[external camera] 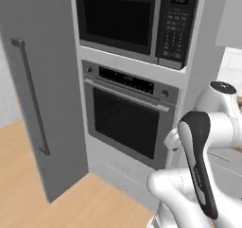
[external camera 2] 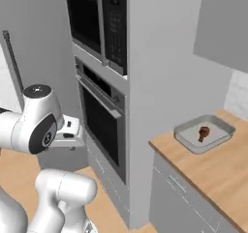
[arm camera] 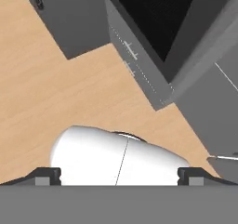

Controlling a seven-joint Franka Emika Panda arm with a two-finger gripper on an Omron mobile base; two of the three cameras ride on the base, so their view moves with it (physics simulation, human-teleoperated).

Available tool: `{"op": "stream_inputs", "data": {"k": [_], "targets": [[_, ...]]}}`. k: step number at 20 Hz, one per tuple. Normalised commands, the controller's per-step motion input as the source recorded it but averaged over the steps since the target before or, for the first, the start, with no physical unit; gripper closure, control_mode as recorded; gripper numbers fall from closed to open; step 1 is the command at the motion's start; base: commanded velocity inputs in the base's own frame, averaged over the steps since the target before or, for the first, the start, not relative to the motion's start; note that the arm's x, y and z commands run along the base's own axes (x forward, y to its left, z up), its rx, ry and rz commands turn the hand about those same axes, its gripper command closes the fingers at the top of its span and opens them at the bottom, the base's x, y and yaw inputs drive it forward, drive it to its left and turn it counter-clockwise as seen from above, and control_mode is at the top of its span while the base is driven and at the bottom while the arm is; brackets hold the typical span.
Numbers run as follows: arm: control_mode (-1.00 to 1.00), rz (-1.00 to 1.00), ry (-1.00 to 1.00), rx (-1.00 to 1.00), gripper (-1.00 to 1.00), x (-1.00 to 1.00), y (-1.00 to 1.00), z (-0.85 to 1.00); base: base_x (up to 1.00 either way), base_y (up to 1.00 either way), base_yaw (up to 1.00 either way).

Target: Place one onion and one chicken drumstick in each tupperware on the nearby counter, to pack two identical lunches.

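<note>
**Fingers wide and empty, far from the lunch tray**

Fingers (arm camera: 48, 175) stand spread as wide as they go at the bottom of the hand view, with nothing between them, so your gripper (arm camera: 119, 176) carries no food. It points down at the wooden floor (arm camera: 42, 102) in front of the oven (external camera: 126, 120), tucked close to the robot's body, which looks like a travelling pose, not a reach.

Look to the right base view: one tupperware (external camera 2: 183, 137) sits on the counter (external camera 2: 213, 171) beside the tall oven cabinet, and a chicken drumstick (external camera 2: 203, 133) lies inside it. No onion is in that tray. You are well apart from it, so I judge the base must drive nearer first.
</note>
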Motion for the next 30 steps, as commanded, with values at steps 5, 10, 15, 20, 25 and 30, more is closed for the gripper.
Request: {"op": "stream_inputs", "data": {"k": [5, 10, 15, 20, 25, 30], "targets": [[1.00, 0.00, 0.00, 0.00, -1.00, 0.00, 0.00, 0.00, 0.00, 0.14, 1.00], [1.00, 0.00, 0.00, 0.00, -1.00, 0.00, 0.00, 0.00, 0.19, 0.12, 0.99], [1.00, 0.00, 0.00, 0.00, -1.00, 0.00, 0.00, 0.00, 0.60, 0.17, 0.85], [1.00, 0.00, 0.00, 0.00, -1.00, 0.00, 0.00, 0.00, 1.00, 0.06, 0.24], [1.00, 0.00, 0.00, 0.00, -1.00, 0.00, 0.00, 0.00, 1.00, 0.21, -0.02], [1.00, 0.00, 0.00, 0.00, -1.00, 0.00, 0.00, 0.00, 1.00, 0.62, -0.11]]}}
